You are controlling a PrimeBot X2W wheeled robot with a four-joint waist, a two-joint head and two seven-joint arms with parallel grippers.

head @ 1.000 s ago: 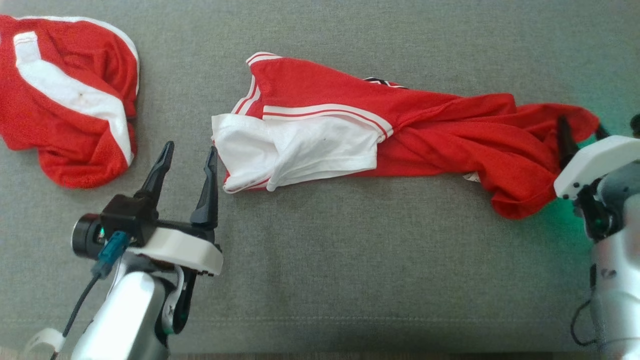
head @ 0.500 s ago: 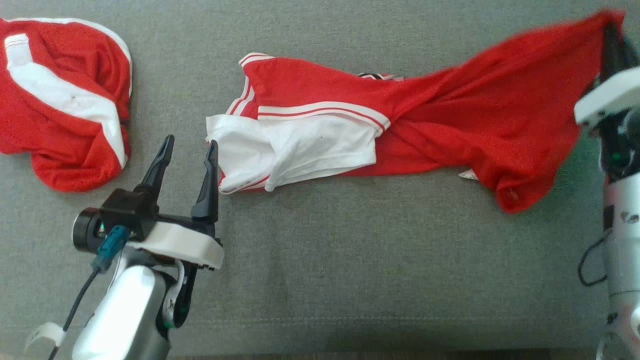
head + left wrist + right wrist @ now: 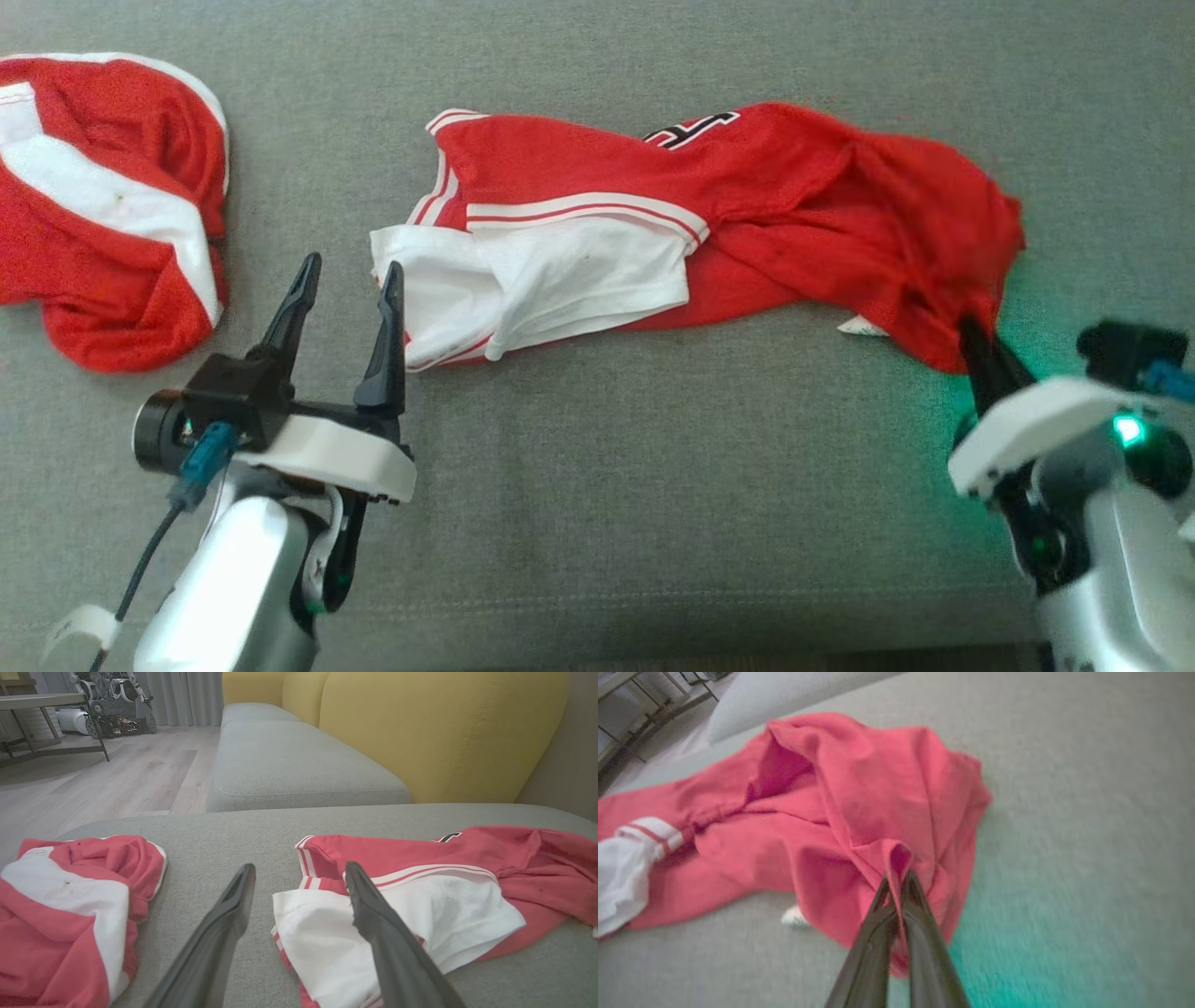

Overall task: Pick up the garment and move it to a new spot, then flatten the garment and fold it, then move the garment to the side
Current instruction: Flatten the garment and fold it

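Garment (image 3: 747, 187), red with a white panel, lies bunched on the grey cushion (image 3: 597, 523), long axis running left to right across the head view. The white end points toward the left gripper (image 3: 351, 271), the red end toward the right gripper (image 3: 974, 338). Right jaws closed, pinching a fold of red cloth at the near right corner. Left jaws spread wide, holding nothing; the white hem lies just beside the finger nearer the garment. Likely the left arm must take that hem so both arms can draw the cloth out lengthwise. Writing: black-and-white figure (image 3: 693, 129) on the far edge, folded, unreadable; small white tag (image 3: 861, 326), too small to read. Second red-and-white garment (image 3: 103, 205) well apart at left.
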